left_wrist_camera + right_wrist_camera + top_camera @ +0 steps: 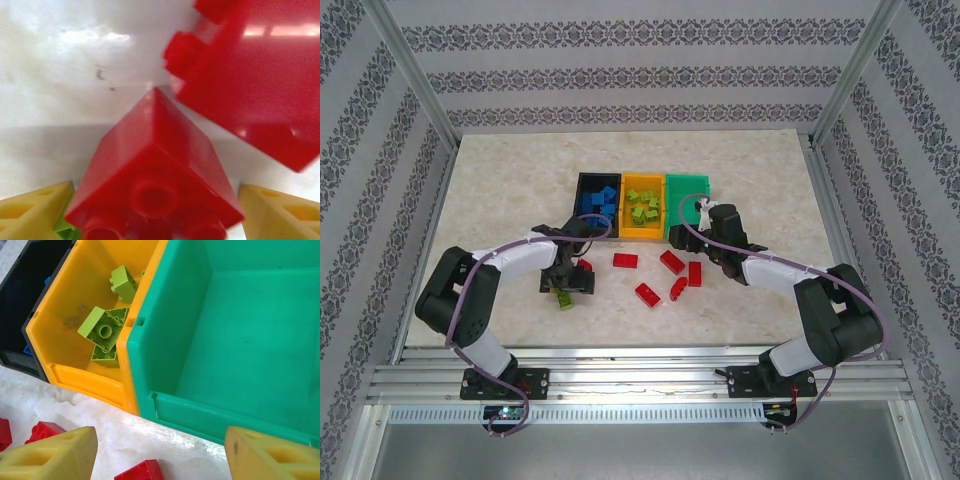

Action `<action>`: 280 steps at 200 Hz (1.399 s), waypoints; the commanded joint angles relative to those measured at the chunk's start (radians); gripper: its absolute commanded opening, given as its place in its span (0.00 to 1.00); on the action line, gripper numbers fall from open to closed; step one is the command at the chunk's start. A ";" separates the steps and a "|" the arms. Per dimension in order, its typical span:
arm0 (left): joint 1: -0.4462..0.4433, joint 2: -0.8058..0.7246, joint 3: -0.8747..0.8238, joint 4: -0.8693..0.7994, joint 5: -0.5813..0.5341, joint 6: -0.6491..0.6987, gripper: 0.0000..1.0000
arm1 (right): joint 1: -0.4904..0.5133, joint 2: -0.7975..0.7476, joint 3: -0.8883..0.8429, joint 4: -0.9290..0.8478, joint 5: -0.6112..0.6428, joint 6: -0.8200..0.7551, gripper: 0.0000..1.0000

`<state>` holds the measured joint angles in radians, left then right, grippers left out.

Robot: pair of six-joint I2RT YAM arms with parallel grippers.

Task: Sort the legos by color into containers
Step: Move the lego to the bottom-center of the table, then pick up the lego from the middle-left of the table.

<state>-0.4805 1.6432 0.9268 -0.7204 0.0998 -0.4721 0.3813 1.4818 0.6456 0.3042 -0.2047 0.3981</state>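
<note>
- Two yellow fingertips [30, 210] of the left gripper [156, 210] stand wide apart, flanking a small red studded plastic brick [155, 165]. Whether they press it, I cannot tell.
- Loose red bricks [672, 262] lie on the pale marbled table [500, 190].
- Right gripper [160, 452] hovers, fingers spread, holding nothing, at the near wall of the green rectangular plastic bin [200, 412], beside the orange-yellow bin [85, 382] of lime bricks [102, 330].

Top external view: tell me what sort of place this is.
Probably a purpose-built robot test cell: an aluminium frame boxes in a marble-look table, patterned panels serve as walls, and the left arm and right arm are bolted to its front rail.
</note>
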 commanded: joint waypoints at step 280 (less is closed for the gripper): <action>-0.090 -0.287 -0.090 0.012 0.045 -0.056 0.33 | -0.009 0.012 0.003 0.027 -0.032 0.024 0.68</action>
<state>-0.5694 1.4181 0.8242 -0.7021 0.1253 -0.5098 0.3813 1.4895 0.6456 0.3046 -0.2260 0.4168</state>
